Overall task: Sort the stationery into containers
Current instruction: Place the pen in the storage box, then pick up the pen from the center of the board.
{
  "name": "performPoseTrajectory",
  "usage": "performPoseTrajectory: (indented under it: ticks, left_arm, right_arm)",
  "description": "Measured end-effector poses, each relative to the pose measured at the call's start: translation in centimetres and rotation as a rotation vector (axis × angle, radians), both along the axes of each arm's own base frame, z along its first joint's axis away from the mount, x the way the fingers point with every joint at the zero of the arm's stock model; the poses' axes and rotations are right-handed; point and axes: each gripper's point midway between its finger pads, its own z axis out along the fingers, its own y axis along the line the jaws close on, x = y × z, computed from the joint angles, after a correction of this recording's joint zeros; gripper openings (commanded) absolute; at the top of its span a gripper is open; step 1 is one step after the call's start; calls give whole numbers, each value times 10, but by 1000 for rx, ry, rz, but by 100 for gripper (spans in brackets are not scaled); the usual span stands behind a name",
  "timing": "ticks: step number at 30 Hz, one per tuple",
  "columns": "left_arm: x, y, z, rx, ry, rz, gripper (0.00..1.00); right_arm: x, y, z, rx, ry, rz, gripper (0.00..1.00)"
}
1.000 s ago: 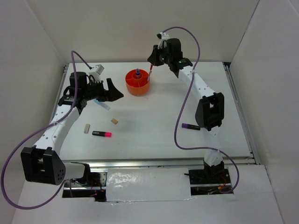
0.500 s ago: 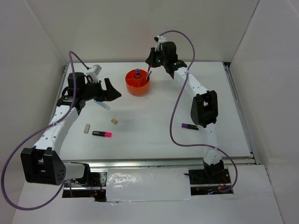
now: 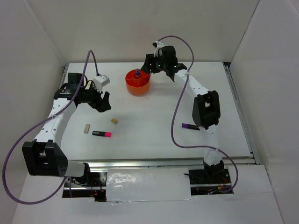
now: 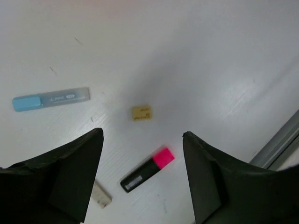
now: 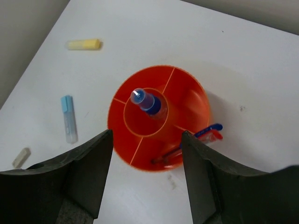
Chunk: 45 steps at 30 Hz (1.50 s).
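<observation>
The orange pot (image 3: 138,88) stands at the far middle of the table. In the right wrist view the pot (image 5: 189,100) holds a blue-capped bottle (image 5: 146,101) in its central tube, and blue and red pens (image 5: 202,136) lean in one compartment. My right gripper (image 3: 148,64) hangs open just above the pot, its jaws (image 5: 147,133) empty. My left gripper (image 3: 103,101) is open and empty (image 4: 141,135) above a pink-black highlighter (image 4: 147,170), a tan eraser (image 4: 141,113), a second eraser (image 4: 101,194) and a blue strip (image 4: 50,99). A purple-black marker (image 3: 190,126) lies by the right arm.
A yellow stick (image 5: 84,44) lies far left of the pot. White walls close in the table on three sides, and a metal rail (image 3: 238,112) runs along the right edge. The highlighter (image 3: 102,134) and erasers (image 3: 114,121) lie on the near left.
My right gripper has opened and the red pen it held now rests in the pot. The left arm has drawn back and turned down over the loose items, its jaws slightly narrower.
</observation>
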Motion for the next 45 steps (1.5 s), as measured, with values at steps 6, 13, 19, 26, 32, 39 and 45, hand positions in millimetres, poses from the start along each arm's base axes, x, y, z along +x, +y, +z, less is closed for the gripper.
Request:
performPoseTrajectory:
  ticks: [6,13,19,26,32,39,45]
  left_arm:
    - [-36,21,-54,175,79,-261,77]
    - [-79,34,-132,294,208,-461,76]
    - [-96,43,-168,403,214,-550,77]
    - [-80,57,-187,511,145,-548,73]
    - [-76,54,-186,501,128,-574,45]
    - [-68,30,-165,356,110,-524,6]
    - [-27,-22,-60,116,-98,-293,0]
  right_arm:
    - [-39,-46,77,44,-24,3,64]
    - [-125,-118,174,80,-164,-14,63]
    - [-174,-114,139,65,-73,61,61]
    - [-193,-113,86,50,97,92,54]
    - [-199,-109,86,65,109,128,48]
    - [-209,-104,66,90,177,137,60]
    - [-216,-80,73,158,235,166,70]
